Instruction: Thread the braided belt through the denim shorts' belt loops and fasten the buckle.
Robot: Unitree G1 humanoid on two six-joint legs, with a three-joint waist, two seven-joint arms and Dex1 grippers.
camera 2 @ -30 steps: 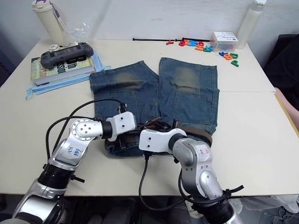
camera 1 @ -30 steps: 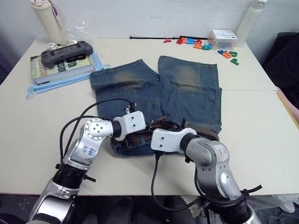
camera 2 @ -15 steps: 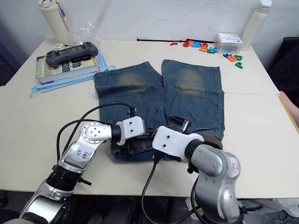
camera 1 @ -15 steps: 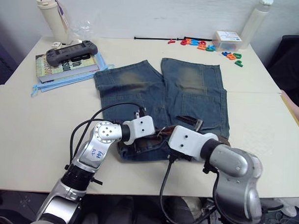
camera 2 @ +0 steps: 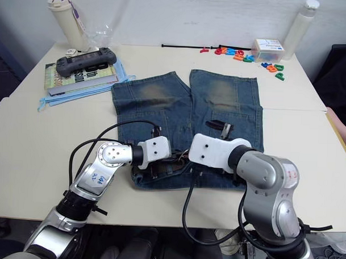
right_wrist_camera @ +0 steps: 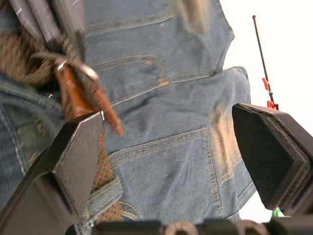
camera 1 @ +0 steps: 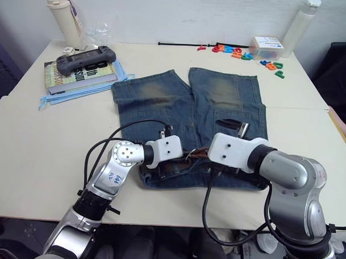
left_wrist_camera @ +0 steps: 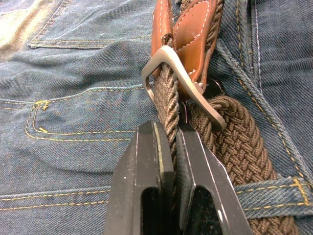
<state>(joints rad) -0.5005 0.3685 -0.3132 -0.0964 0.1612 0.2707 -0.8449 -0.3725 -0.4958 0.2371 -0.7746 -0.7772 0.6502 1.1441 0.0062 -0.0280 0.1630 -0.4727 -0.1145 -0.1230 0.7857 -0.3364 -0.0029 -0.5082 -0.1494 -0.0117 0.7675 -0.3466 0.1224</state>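
The denim shorts (camera 1: 188, 107) lie flat in the middle of the table, waistband toward me. The braided belt (left_wrist_camera: 230, 132) runs along the waistband, and a denim belt loop (left_wrist_camera: 274, 191) crosses it. Its strap passes through the silver buckle (left_wrist_camera: 161, 56), which is fixed to a brown leather end. My left gripper (left_wrist_camera: 166, 128) is shut on the strap just short of the buckle, at the waistband's middle (camera 1: 186, 156). My right gripper (right_wrist_camera: 168, 117) is open wide with nothing between its fingers, over the shorts' right leg (camera 1: 234, 126), beside the buckle.
At the back left a game controller (camera 1: 84, 57) rests on a book over a light-blue cloth (camera 1: 72, 95), beside a bottle (camera 1: 62, 15). A thin black cord (camera 1: 187, 44), coloured letters (camera 1: 244, 52), a white box (camera 1: 267, 44) and a white bottle (camera 1: 304, 23) line the far edge.
The camera has shifted. My right gripper has drawn away from the buckle to the right and farther up the shorts' right leg. The left gripper stays shut on the belt.
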